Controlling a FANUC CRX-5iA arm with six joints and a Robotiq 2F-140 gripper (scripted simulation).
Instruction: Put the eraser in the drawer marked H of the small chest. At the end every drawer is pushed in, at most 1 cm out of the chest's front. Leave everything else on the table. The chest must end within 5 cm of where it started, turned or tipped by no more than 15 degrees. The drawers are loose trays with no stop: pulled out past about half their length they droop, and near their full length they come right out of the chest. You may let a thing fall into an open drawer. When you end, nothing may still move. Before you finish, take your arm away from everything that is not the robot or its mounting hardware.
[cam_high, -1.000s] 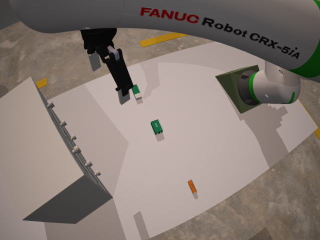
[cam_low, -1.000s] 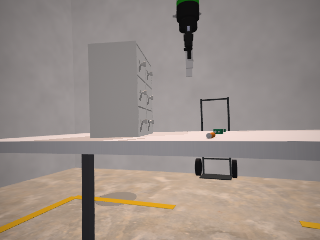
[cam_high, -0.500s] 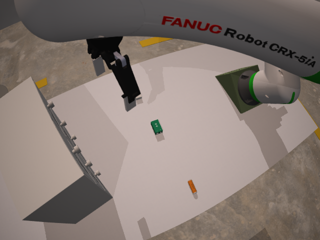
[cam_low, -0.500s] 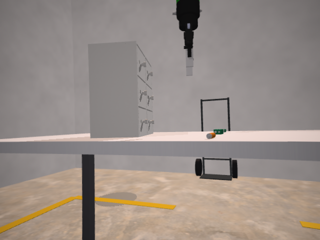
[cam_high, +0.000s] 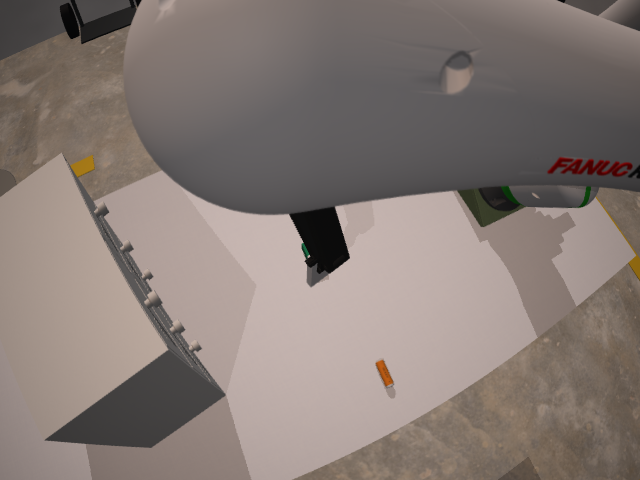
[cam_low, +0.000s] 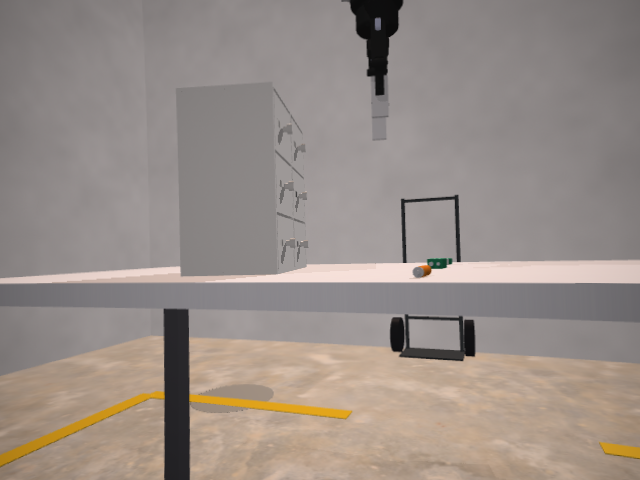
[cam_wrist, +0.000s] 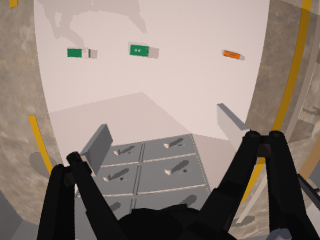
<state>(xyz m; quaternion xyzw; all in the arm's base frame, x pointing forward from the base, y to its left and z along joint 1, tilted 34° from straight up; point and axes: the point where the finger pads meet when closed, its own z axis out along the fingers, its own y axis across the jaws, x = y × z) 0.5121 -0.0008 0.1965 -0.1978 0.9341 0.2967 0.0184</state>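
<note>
The eraser (cam_wrist: 82, 54) is a small green block with a white end, lying on the white table far from the chest in the wrist view. In the top view only a green sliver of the other green block shows beside my finger. The grey chest (cam_low: 237, 180) stands at the table's left, with two columns of three drawers (cam_wrist: 154, 174), all pushed in; the letters are too small to read. My gripper (cam_wrist: 161, 123) is open and empty, high above the table in front of the chest (cam_high: 113, 310). From the side my gripper (cam_low: 379, 121) hangs level with the chest's top.
A green block (cam_wrist: 140, 50) lies near the eraser. An orange cylinder (cam_high: 384, 373) lies near the table's front edge, and it also shows in the wrist view (cam_wrist: 232, 55). The arm's base (cam_high: 491, 204) stands at the back right. A hand truck (cam_low: 431, 335) stands beyond the table.
</note>
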